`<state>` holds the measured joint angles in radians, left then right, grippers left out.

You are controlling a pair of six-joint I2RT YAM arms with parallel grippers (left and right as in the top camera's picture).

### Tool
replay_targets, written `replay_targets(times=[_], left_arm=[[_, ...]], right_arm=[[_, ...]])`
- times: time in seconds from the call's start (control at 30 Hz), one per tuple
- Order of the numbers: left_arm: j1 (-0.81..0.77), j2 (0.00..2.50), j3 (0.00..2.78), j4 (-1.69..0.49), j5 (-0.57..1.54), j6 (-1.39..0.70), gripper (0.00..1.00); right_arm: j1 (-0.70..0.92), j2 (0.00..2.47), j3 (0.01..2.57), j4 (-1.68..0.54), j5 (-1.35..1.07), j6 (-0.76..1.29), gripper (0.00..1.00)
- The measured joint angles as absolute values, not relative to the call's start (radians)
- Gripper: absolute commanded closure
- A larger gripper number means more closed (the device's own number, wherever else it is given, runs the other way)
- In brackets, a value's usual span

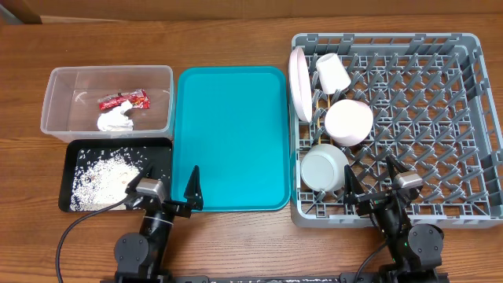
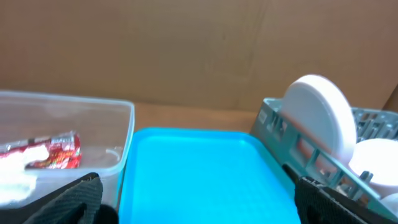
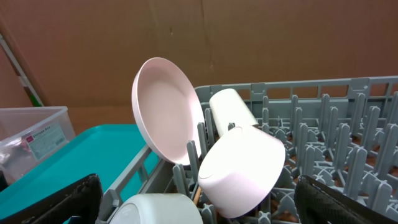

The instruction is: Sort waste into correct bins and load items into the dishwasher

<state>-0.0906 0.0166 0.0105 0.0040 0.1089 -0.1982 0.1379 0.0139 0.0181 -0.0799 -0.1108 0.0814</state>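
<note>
Left of the teal tray (image 1: 232, 137), the napkin (image 1: 115, 121) and wrapper (image 1: 123, 100) are held in the clear tub (image 1: 55, 102), and the rice (image 1: 102, 177) in the black tray (image 1: 161, 149). Right of it, the plate (image 1: 298, 82), cup (image 1: 332, 73) and bowls (image 1: 349, 122) are crowded along the dish rack's (image 1: 440, 118) nearest edge. The left gripper (image 1: 163, 189) is by the tray's front left corner and the right gripper (image 1: 371, 189) over the front of the rack, jaws spread wide, nothing gripped.

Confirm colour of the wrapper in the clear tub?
The wrapper is shiny red; overhead view shows it best.

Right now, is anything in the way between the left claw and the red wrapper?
Yes. The black tray of rice lies between the open left claw and the clear tub. The tub's near wall and the white napkin sit in front of the red wrapper.
</note>
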Motion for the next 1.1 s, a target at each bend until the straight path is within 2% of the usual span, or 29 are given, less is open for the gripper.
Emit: replay_targets(times=[0.23,0.7,1.1], left_arm=[[-0.091,0.016,0.01,-0.069,0.086,-0.149,0.0],[-0.091,0.015,0.01,-0.076,0.036,-0.017,0.0],[-0.091,0.015,0.01,-0.076,0.036,0.008,0.0]], right_arm=[[0.138,0.014,0.018,-0.08,-0.111,0.081,0.0],[0.138,0.014,0.018,-0.08,-0.111,0.081,0.0],[0.138,0.014,0.018,-0.08,-0.11,0.081,0.0]])
